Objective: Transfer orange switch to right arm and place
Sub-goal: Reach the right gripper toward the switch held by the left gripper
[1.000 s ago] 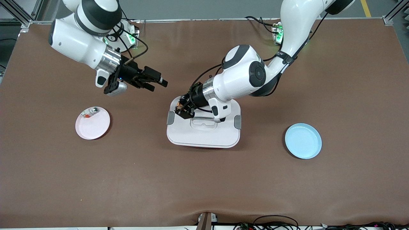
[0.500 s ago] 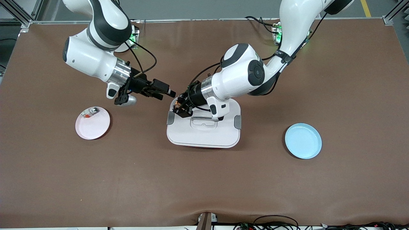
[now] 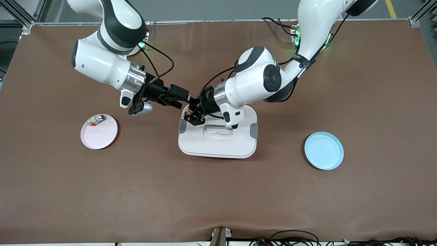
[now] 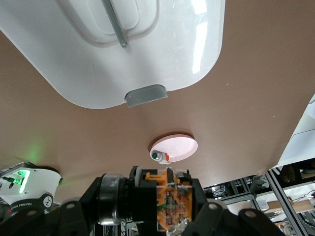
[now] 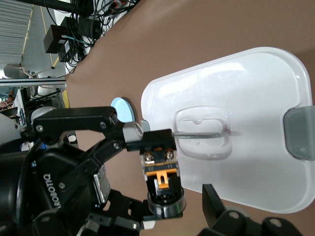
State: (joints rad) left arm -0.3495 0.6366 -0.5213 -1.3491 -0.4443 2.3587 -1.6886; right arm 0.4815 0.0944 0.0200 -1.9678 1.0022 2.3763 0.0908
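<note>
Over the white lidded box (image 3: 218,141), the left gripper (image 3: 192,115) pinches the orange switch (image 5: 162,173) while the right gripper (image 3: 186,102), fingers spread, flanks it

Brown table (image 3: 218,191) – white lidded box (image 3: 217,140) centre, pink plate (image 3: 99,133), blue plate (image 3: 323,151) at ends.

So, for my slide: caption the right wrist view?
Left gripper holding orange-and-black switch above white lidded box.
</note>
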